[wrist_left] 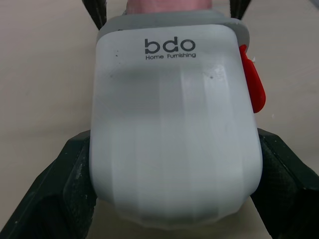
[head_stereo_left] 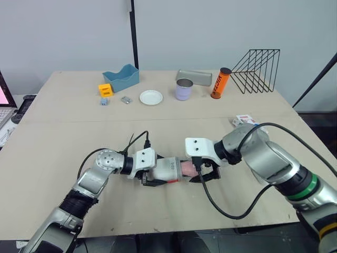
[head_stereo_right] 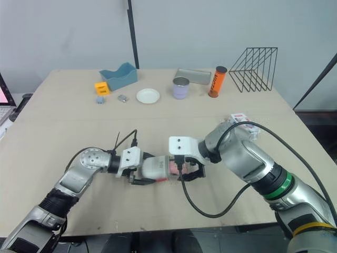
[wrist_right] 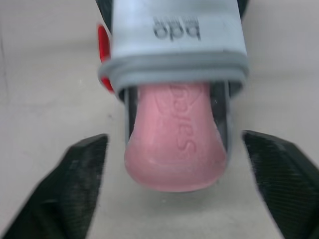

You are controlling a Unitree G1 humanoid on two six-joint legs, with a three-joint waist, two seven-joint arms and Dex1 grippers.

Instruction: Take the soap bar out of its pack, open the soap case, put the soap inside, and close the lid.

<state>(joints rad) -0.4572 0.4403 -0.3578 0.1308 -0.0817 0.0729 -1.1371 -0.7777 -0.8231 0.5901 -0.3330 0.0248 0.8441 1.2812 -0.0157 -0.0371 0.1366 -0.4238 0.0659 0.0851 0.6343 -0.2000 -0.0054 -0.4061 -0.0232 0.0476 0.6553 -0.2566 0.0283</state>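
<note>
Right wrist view is showing the pink soap bar (wrist_right: 175, 142) poking partway out of the open end of the soap case (wrist_right: 174, 35), embossed face up, rounded end hanging just over the desk (head_stereo_left: 79, 121). The bar is looking light, stiff and waxy (probably slick under rubber pads), so a pinch on its curved flanks is likely to squirt it out. Pressing flat on the end face, straight along the case, seems the safer hold. The case is a smooth, hard plastic shell with a red tab (wrist_left: 251, 84) on one side. The left gripper (head_stereo_left: 154, 178) is clamping it across its two long sides, jaws tight on the shell, which is the sensible place since the walls there are flat. The right gripper (head_stereo_left: 204, 173) is facing it with jaws apart, one finger on each side of the bar and touching neither. A small printed carton (head_stereo_left: 243, 120) is lying well apart near the desk's right edge.
</note>
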